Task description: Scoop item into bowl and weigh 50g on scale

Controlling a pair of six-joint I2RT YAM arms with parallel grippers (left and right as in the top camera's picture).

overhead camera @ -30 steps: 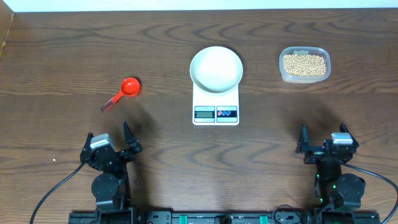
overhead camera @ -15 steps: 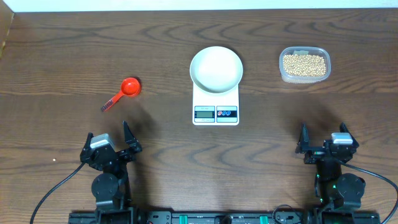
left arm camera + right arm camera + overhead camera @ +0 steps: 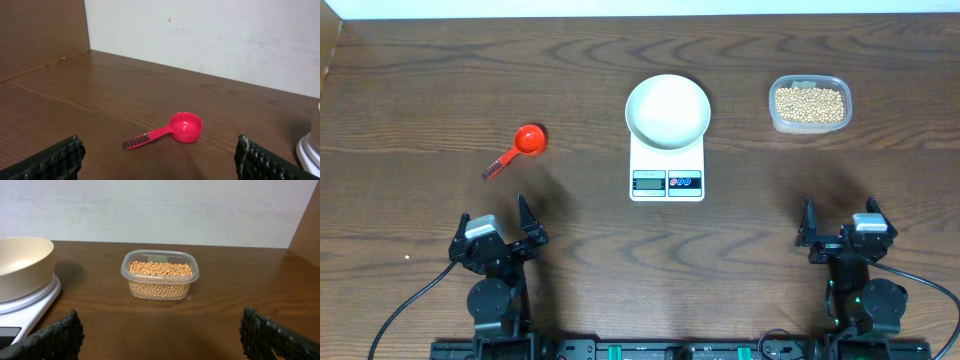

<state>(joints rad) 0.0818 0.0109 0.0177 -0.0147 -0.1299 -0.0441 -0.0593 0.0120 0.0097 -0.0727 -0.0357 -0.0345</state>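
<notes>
The tan-yellow beans fill a clear plastic tub at the back right; they also show in the right wrist view. The white bowl stands empty on the white scale in the middle; both show at the left edge of the right wrist view, the bowl on the scale. A red scoop lies at the left, also seen in the left wrist view. My left gripper is open and empty near the front edge. My right gripper is open and empty at the front right.
A brown cardboard wall stands at the far left of the dark wooden table. A white wall runs along the back edge.
</notes>
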